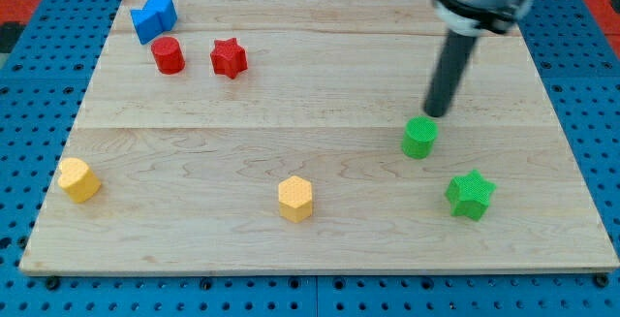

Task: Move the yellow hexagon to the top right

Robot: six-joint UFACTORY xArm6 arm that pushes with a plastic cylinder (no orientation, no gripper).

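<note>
A yellow hexagon (295, 198) sits low on the wooden board, near the middle of the view's bottom. My tip (433, 113) is far to its upper right, just above a green cylinder (419, 137) and close to it; I cannot tell whether they touch. The dark rod rises from the tip to the arm's grey end at the view's top right. A second yellow block (77, 178), heart-shaped, sits at the view's lower left.
A green star (471, 194) lies at the lower right. A blue block (153, 17), a red cylinder (168, 54) and a red star (229, 57) cluster at the upper left. The board (310, 94) lies on a blue pegboard.
</note>
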